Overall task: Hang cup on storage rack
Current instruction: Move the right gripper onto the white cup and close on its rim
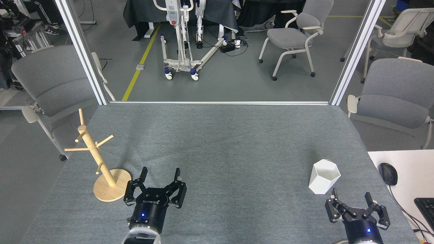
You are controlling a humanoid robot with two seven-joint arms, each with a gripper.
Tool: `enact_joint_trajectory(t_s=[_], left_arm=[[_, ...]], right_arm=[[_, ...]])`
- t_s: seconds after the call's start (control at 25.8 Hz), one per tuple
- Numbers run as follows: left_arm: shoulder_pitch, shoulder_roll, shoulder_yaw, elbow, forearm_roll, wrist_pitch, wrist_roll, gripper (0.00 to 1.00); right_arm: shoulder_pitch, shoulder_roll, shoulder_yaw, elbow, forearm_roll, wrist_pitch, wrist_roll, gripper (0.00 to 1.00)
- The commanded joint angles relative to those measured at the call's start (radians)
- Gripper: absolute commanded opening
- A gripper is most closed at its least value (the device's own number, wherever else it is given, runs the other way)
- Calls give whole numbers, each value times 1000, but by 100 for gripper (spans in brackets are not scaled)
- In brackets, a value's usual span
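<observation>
- Right gripper (352,197) low at the near right edge of the table, fingers spread apart, nothing between them, blue light lit on its black body.
- Just beyond its fingertips, clear of them: the cup (323,177), white, six-sided, mouth up, standing on the grey table cover (223,149), leaning slightly away in this view.
- Left gripper (160,173) near the front edge, left of centre, fingers likewise spread and empty, blue light on the wrist.
- Small pale lettering across the black housing of each gripper, upside down from the head view and too small to read.
- Just beside the left gripper, on its left: the storage rack (100,162), pale wood, round disc base flat on the cover, post rising and leaning toward the upper left in the view, thin pegs angled out on several sides, all bare.
- Cup and storage rack well apart, at opposite sides of the table's near half.
- Past the table's right edge: a white desk (403,169) carrying a black mouse (388,173) and the corner of a black keyboard (426,208).
- Beyond the far edge: metal frame posts, grey chairs on both sides, a white wheeled stand (179,40) with a red button, a yellow line on the floor.
</observation>
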State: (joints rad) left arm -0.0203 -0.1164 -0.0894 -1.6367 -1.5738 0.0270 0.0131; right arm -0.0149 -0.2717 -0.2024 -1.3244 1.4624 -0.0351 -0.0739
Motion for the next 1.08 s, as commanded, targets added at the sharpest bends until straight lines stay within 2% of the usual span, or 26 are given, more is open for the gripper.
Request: enact_joint_trajectory(t_s=[0.0, 0.15, 0.35, 1.05], left_arm=[[-1, -2, -1, 11, 0, 1, 4, 99], [-1, -2, -1, 32, 0, 4, 11, 99], [3, 0, -1, 23, 0, 1, 13, 99], [-9, 7, 0, 21, 0, -1, 5, 99]], right_arm=[[-16, -3, 1, 64, -2, -11, -86, 100], [-45, -3, 5, 94, -2, -75, -90, 99], [-99, -4, 8, 151, -2, -80, -101, 99], [-180, 6, 48, 292, 9, -75, -106, 99]])
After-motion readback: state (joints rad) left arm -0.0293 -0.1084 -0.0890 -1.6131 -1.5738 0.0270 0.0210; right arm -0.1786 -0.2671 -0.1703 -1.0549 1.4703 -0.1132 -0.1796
